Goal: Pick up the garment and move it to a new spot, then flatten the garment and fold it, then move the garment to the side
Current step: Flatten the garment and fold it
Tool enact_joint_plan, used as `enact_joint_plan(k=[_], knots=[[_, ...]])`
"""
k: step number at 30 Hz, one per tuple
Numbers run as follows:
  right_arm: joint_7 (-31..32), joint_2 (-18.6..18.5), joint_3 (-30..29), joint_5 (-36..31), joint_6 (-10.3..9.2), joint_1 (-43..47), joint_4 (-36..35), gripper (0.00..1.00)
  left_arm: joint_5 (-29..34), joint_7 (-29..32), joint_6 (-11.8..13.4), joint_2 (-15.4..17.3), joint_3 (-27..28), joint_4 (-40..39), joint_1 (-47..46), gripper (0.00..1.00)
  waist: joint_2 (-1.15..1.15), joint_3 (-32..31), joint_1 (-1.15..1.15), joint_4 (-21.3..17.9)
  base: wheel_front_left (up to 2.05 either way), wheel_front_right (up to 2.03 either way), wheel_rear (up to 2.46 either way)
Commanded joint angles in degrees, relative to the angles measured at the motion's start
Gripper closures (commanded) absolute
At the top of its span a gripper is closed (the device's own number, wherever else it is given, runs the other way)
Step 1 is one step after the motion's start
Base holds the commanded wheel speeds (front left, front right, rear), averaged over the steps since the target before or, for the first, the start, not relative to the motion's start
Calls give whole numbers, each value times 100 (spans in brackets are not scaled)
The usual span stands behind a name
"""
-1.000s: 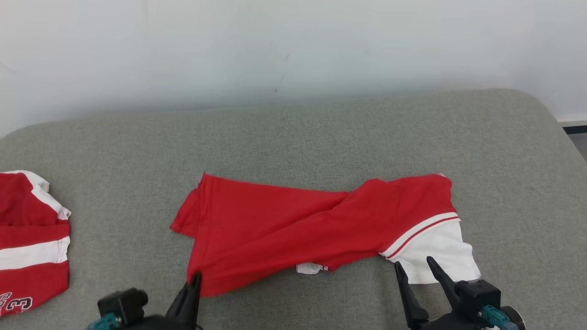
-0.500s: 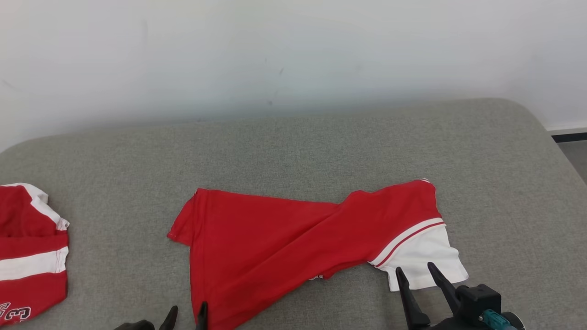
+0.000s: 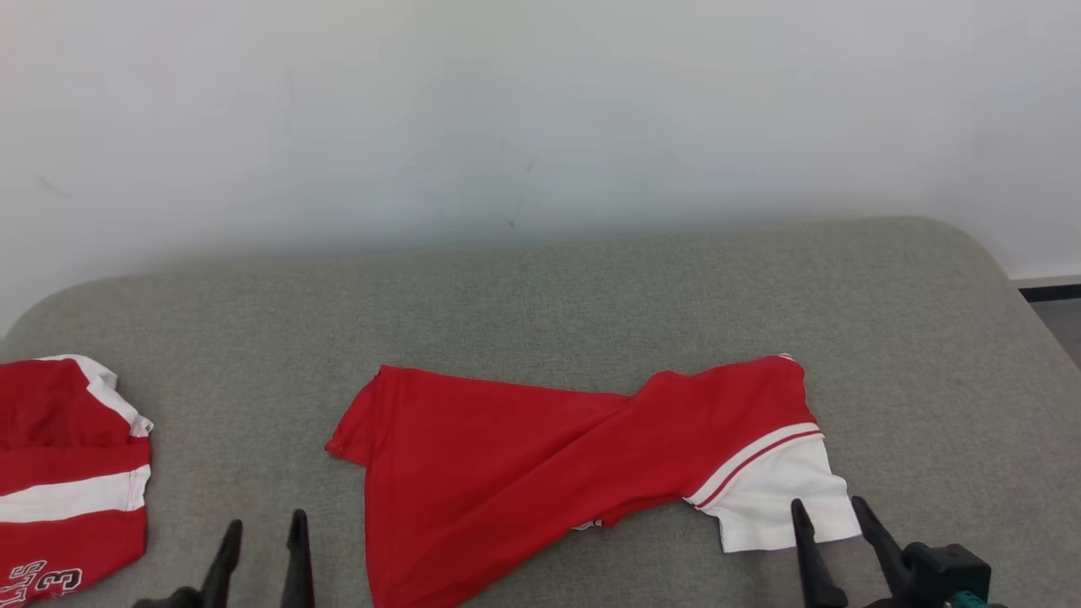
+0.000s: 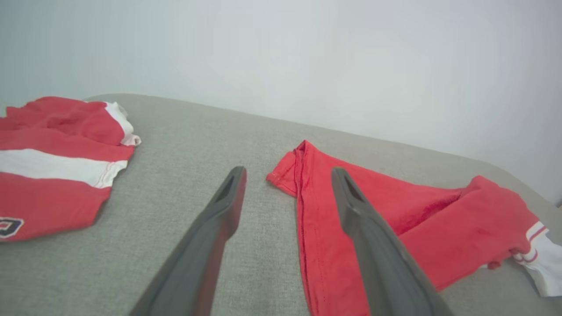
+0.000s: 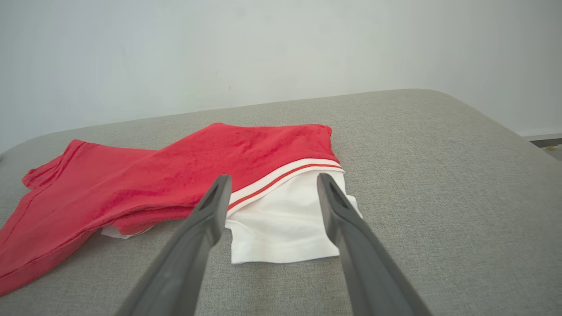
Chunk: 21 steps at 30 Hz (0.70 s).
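The left hand [image 3: 263, 523] is hanging released at the near edge of the grey padded bench [image 3: 540, 287], its two dark fingers parted and gripping nothing. It is sitting between two pieces of clothing. At the far left a red-and-white striped garment [image 3: 63, 473] with a printed number is lying bunched, well apart from the work. Just to the right of the hand is the near left edge of the garment [image 3: 507, 473] that the task concerns, and the hand is not touching it as far as the head view shows.

That garment is lying in the middle of the bench, stretched sideways. Its left part is spreading fairly flat, but a diagonal ridge is running across the middle where the cloth is doubling over itself. Its right end is white below a red-and-white stripe.

The right hand [image 3: 827, 505] is waiting at that white end's near edge, also spread wide and empty.

The garment appears to be placed already, and the flattening looks only partly done, with the ridge left to smooth out. The folding and the move to the side are not yet done.
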Motion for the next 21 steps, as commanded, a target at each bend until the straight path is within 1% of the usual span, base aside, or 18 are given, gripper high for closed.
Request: enact_joint_plan(k=[1, 5, 9, 13, 18, 21], knots=[[-30, 7, -46, -3, -15, 63, -34, 0, 96, -12, -1, -21, 72, -118, 138, 0, 0, -52, 0, 48, 0, 0, 0], [-102, 9, -185, 46, -15, 144, -82, 0, 368, -10, -77, -126, 390, -676, 366, 0, 0, -119, 0, 94, 0, 0, 0], [-219, 12, -172, 72, -15, 191, -103, 0, 540, -11, -212, -225, 603, -960, 575, 0, 0, -170, 0, 117, 0, 0, 0], [-457, 10, 114, 10, -15, 208, -111, 0, 695, -12, -341, -276, 667, -953, 669, 0, 0, -182, 0, 134, 0, 0, 0], [-588, -67, 387, -12, -15, 197, -203, 0, 783, -12, -417, -299, 711, -871, 621, 0, 0, -153, 0, 113, 0, 0, 0], [-615, -96, 456, 20, -15, 197, -261, 0, 812, -12, -436, -307, 723, -822, 580, 0, 0, -136, 0, 92, 0, 0, 0]])
